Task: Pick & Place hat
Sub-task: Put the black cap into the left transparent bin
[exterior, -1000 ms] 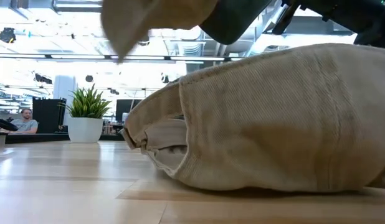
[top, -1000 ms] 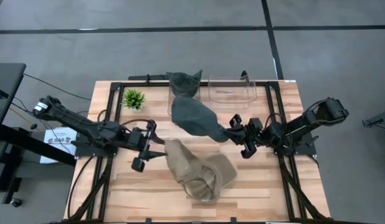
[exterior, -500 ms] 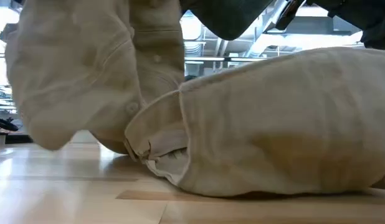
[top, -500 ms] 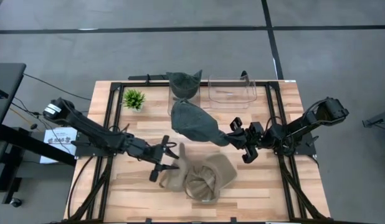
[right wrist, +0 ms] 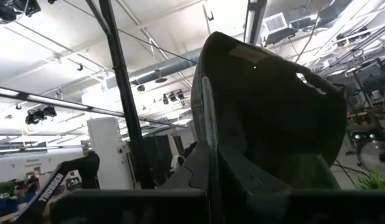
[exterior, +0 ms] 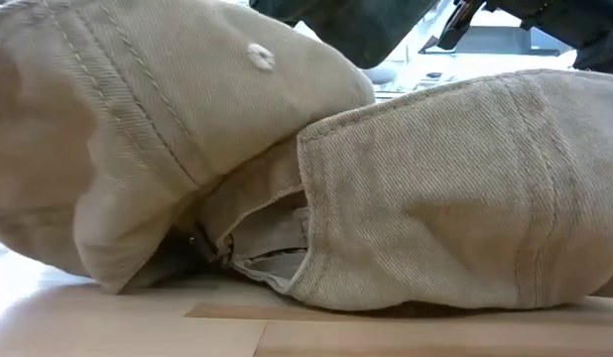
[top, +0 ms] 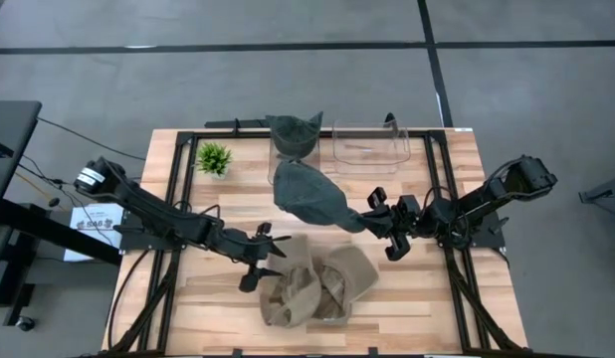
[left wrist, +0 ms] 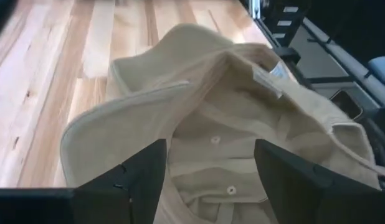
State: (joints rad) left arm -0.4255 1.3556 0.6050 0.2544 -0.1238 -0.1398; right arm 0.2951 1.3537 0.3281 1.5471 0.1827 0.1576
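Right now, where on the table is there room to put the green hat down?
Bare wood lies in the front left corner and front right of the tan hats. The back is crowded: small plant, clear bin, dark hat in the right hand.

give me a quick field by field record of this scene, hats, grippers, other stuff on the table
two tan hats: lying crumpled on the wooden table, one partly on the other, near the front edge
dark green hat: held up above the table, in front of the bins
left gripper: open, right beside one tan hat, fingers either side of its edge, not gripping
right gripper: shut on the dark green hat's edge
clear bin: at the back of the table, looks empty
second bin: beside it, another dark hat on top
small plant: back left of the table
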